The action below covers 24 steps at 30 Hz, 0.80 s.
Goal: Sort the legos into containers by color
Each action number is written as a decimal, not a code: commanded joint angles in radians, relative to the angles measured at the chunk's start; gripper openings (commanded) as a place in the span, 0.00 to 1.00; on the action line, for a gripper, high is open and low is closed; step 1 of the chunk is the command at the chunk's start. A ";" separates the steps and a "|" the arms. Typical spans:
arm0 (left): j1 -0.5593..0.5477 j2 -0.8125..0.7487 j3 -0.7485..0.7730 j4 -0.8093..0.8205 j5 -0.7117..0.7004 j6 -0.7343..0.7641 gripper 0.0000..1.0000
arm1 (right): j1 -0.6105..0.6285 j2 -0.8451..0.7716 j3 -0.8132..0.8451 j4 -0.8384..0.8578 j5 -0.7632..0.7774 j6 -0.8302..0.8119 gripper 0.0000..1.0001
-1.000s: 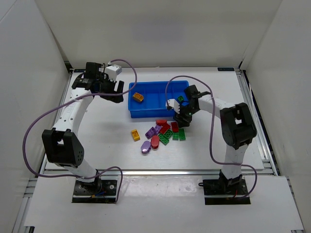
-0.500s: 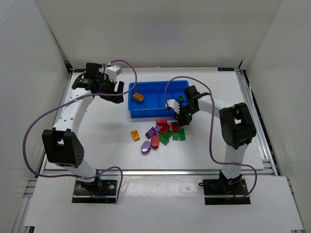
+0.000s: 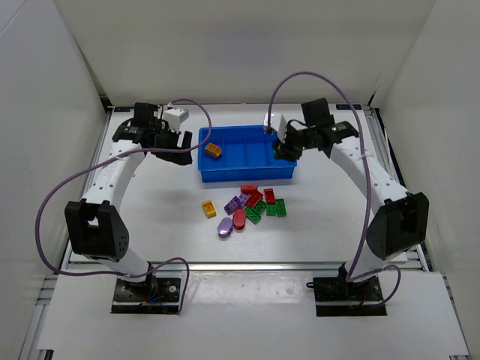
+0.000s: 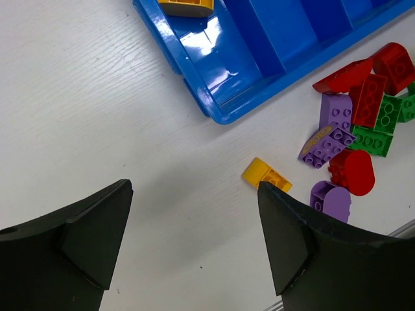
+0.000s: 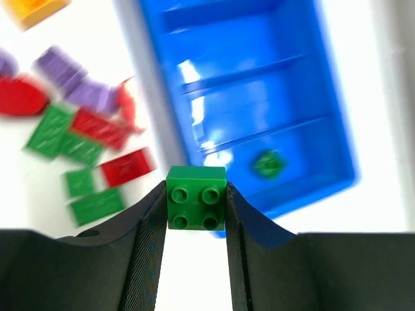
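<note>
The blue tray (image 3: 244, 177) lies at the table's middle back. A yellow-orange brick (image 3: 213, 150) sits in its leftmost compartment. My right gripper (image 3: 286, 148) hovers over the tray's right end. In the right wrist view it (image 5: 196, 194) is shut on a green square brick (image 5: 196, 198), above the tray's edge (image 5: 246, 84). Another green brick (image 5: 268, 163) lies in the end compartment. Loose red, green and purple bricks (image 3: 255, 204) lie in front of the tray. My left gripper (image 3: 174, 142) is open and empty (image 4: 194, 194) over bare table left of the tray.
A yellow brick (image 3: 208, 208) and a rounded purple brick (image 3: 224, 227) lie apart at the pile's left; both show in the left wrist view, yellow (image 4: 266, 175), purple (image 4: 330, 199). White walls enclose the table on three sides.
My right gripper has risen from the pile and moved back over the tray's right end with the green brick in it. The left arm has barely moved.
</note>
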 commanded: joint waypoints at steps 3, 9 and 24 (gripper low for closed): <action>0.005 -0.092 -0.013 0.022 0.023 -0.022 0.89 | -0.067 0.156 0.162 -0.006 0.018 0.086 0.16; 0.005 -0.126 -0.042 0.017 0.026 -0.008 0.90 | -0.129 0.403 0.380 -0.032 0.035 0.132 0.17; -0.013 -0.116 -0.140 -0.179 0.086 0.176 0.92 | -0.137 0.551 0.439 -0.006 0.043 0.179 0.65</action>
